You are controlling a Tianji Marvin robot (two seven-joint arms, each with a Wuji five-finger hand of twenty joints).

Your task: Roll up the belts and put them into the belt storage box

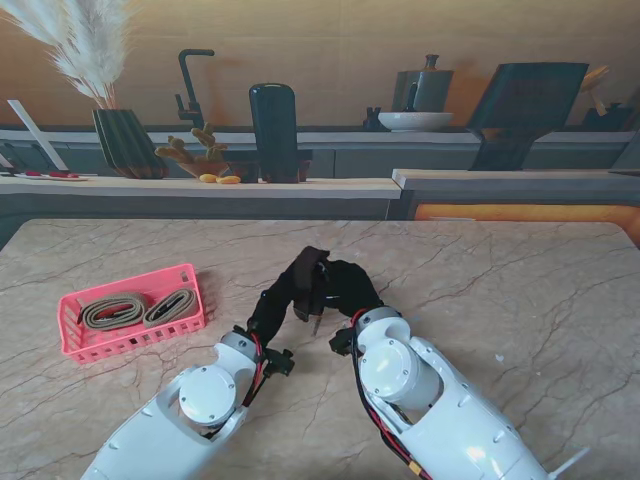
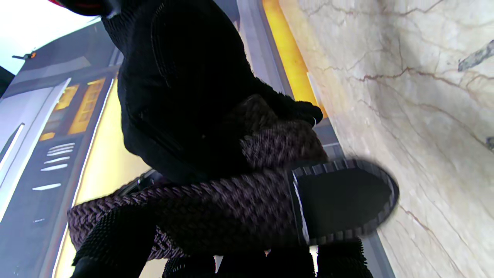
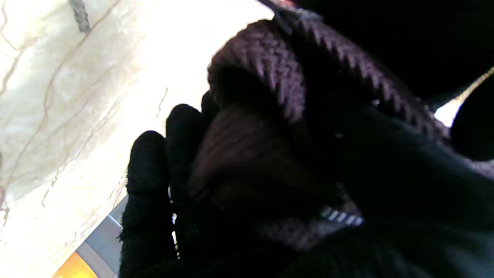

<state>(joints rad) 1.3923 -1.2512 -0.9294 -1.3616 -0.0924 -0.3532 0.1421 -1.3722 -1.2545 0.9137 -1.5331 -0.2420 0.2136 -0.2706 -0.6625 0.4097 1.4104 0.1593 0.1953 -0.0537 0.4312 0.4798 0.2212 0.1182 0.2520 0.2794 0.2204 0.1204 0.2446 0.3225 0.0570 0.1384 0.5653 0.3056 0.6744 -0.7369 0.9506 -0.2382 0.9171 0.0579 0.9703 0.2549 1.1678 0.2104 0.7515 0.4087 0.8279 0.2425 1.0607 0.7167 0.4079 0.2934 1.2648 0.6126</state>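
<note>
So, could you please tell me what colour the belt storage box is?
The belt storage box is pink, a slatted plastic basket; the stand's view shows it best.

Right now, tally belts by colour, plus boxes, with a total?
Tan belts, rolled, in the box: 2, one and another
Dark braided belt, held up off the table between the left hand and right hand: 1
Pink box: 1
Total: 4
</note>
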